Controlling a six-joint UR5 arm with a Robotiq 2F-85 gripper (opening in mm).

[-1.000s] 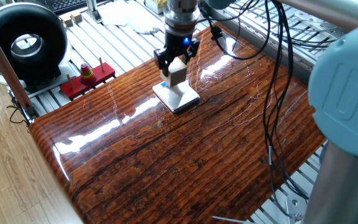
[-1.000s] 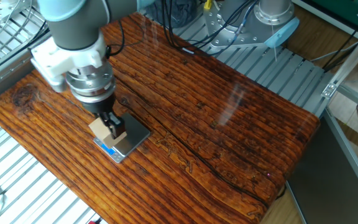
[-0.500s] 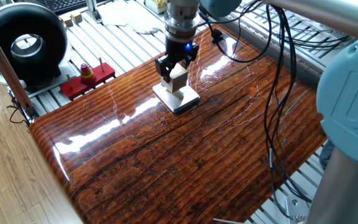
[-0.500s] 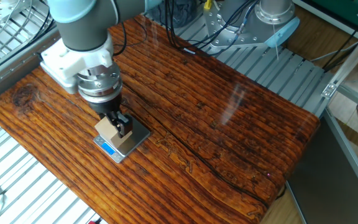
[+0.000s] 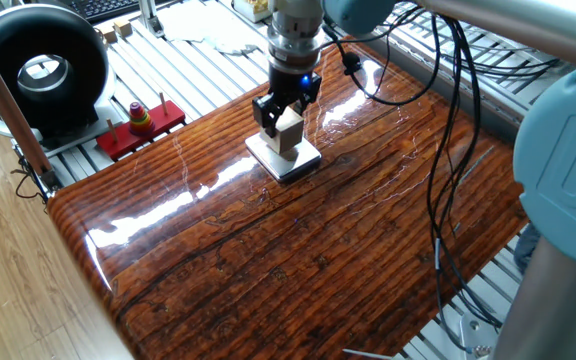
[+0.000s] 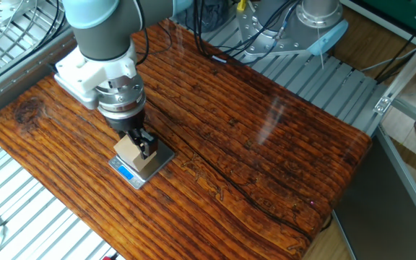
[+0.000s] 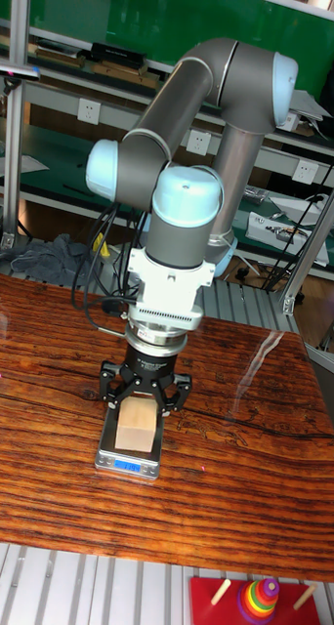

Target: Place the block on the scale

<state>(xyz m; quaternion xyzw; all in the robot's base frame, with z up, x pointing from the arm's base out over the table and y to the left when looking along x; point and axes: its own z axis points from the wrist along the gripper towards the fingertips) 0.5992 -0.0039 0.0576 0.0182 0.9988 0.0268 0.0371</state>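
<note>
The block (image 5: 289,133), a small light tan wooden cube, sits between the black fingers of my gripper (image 5: 286,123), which is shut on it. It is directly on the scale (image 5: 295,161), a thin silver square plate on the wooden table. The other fixed view shows the block (image 6: 126,149) on the scale (image 6: 144,170). In the tall fixed view, the gripper (image 7: 140,412) points straight down, the block (image 7: 138,430) rests on the scale (image 7: 128,465), and the blue display faces the table's front edge.
A red toy base with stacking rings (image 5: 140,124) lies off the table's left side, next to a black round device (image 5: 38,68). A keyboard (image 5: 108,8) is at the back. Black cables (image 5: 436,150) hang over the table's right part. The arm's base (image 5: 558,200) fills the right edge.
The gripper has come down and shifted slightly over the scale, carrying the block with it. The block now sits lower, on the scale's surface.
</note>
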